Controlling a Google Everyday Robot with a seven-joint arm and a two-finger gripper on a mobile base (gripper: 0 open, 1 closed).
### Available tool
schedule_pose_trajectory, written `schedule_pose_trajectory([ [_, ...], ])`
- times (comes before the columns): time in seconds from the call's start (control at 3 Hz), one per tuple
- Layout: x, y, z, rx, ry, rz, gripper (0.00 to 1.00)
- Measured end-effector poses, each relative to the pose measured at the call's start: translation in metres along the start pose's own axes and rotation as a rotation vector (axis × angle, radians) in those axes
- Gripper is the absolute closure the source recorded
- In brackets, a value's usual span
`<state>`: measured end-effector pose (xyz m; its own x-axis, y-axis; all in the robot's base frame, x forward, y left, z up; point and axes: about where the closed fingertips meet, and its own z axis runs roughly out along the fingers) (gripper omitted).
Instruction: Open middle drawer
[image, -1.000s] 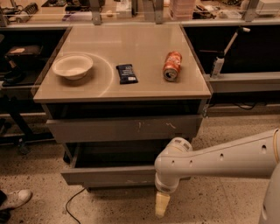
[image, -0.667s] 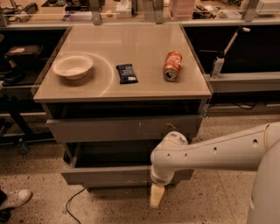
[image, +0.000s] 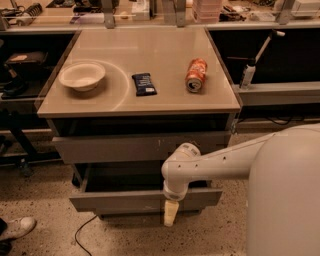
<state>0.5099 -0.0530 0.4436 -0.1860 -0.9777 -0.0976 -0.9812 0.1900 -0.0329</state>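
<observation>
The middle drawer (image: 125, 201) is a wide, shallow grey drawer with a plain flat front. It stands pulled out from the cabinet, and its dark inside (image: 125, 177) shows behind the front. My gripper (image: 171, 214) hangs down from the white arm (image: 210, 164), right in front of the drawer front's lower edge, right of centre. Its cream tip points at the floor. Above is a larger grey front with white scuff marks (image: 140, 148), pulled out a little.
On the cabinet's tan top (image: 165, 55) are a white bowl (image: 82, 75), a dark snack packet (image: 144, 84) and an orange can on its side (image: 196, 75). A cable (image: 82, 235) lies on the speckled floor. A shoe (image: 17, 228) is at the lower left. Shelves flank the cabinet.
My arm has swung left along the drawer front and the gripper has stayed at about the same height. The drawers stand as before.
</observation>
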Motion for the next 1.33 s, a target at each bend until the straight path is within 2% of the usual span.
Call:
schedule_pose_trajectory([
  [0.33, -0.004, -0.004, 0.025, -0.035, 0.024, -0.017, 0.00],
  [0.67, 0.000, 0.004, 0.050, -0.084, 0.057, -0.028, 0.00],
  [1.0, 0.013, 0.020, 0.059, -0.120, 0.097, -0.031, 0.00],
  [1.33, 0.012, 0.020, 0.057, -0.120, 0.097, -0.031, 0.00],
])
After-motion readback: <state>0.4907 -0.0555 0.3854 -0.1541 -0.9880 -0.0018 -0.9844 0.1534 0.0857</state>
